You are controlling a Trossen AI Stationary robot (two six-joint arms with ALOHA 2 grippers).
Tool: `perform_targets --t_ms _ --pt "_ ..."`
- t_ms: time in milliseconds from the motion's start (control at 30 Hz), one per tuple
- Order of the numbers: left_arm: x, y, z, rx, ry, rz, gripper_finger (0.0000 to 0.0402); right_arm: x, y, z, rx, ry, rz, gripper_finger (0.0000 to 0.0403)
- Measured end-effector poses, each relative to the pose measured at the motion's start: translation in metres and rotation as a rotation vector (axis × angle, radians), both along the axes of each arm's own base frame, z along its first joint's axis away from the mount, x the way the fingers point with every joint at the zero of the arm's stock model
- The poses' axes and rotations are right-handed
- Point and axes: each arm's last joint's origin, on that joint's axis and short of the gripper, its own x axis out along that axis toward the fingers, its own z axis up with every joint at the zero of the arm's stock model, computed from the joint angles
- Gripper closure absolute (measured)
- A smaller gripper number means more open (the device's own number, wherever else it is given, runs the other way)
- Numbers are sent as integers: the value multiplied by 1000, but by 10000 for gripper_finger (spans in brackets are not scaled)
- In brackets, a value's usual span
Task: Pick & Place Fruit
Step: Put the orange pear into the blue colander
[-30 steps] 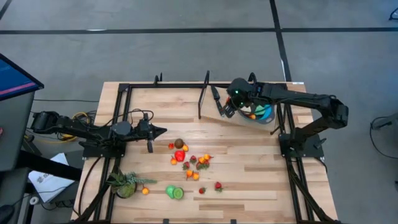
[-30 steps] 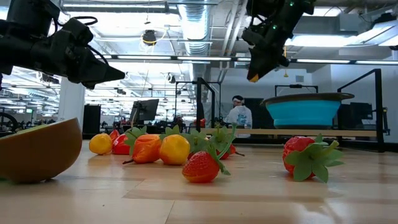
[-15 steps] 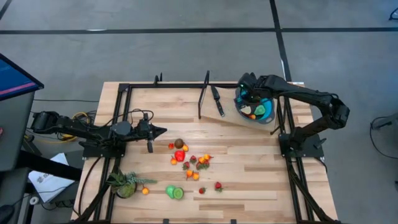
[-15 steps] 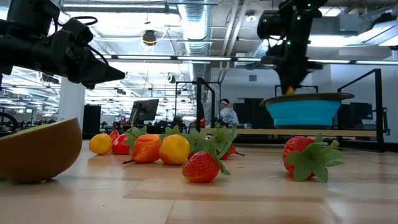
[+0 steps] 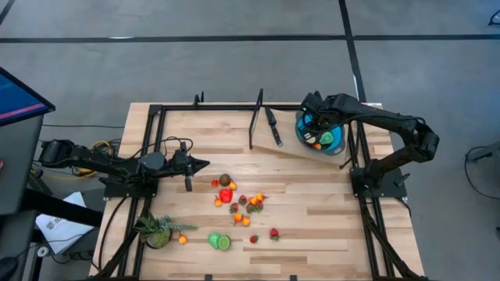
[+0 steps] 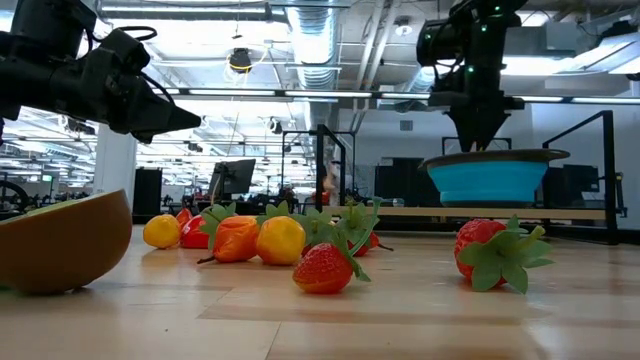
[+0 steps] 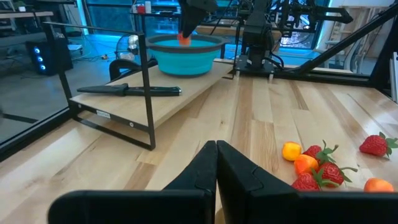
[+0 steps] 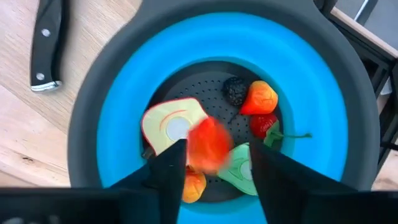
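Observation:
The blue bowl [image 5: 337, 140] stands on a raised wooden shelf at the table's far right. Several toy fruits [image 8: 260, 98] lie in it. My right gripper [image 8: 217, 149] points down over the bowl, open. An orange-red fruit [image 8: 208, 144] shows blurred between its spread fingers, above the bowl's floor. More fruit [image 5: 234, 199] lies loose on the table's middle. My left gripper [image 5: 205, 164] hovers shut at the table's left, above the boards, pointing toward the fruit with nothing in it.
A black-handled knife [image 5: 272, 126] lies on the shelf left of the bowl. A spiky green plant [image 5: 160, 230] and two green fruit halves [image 5: 219, 241] are near the front left. A black metal frame [image 5: 254, 117] borders the table and shelf.
My right gripper has swung from beside the knife toward the table's right edge until it stands over the bowl. It has tipped from slanting to pointing steeply down and has opened. The orange-red fruit it carried at its fingertips now shows blurred between them.

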Motion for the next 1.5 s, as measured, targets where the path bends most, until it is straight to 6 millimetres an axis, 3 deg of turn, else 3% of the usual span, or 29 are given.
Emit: perform_targets --t_ms 133,233,333,600,767,1067,1500 --pt "0 0 0 0 0 0 401 1 -1 0 -7 -10 4 193" --pt "0 0 0 0 0 0 401 3 0 2 -23 -19 51 189" --pt "0 0 0 0 0 0 401 9 7 7 -60 -72 111 211" --pt "0 0 0 0 0 -1 401 33 42 26 -190 -216 414 314" --pt "0 0 0 0 0 -1 401 45 66 28 -235 -219 623 348" --pt "0 0 0 -3 -1 -1 401 61 99 34 -296 -304 804 365" --pt "0 0 0 -3 -1 -1 401 77 127 48 -445 -445 1005 357"
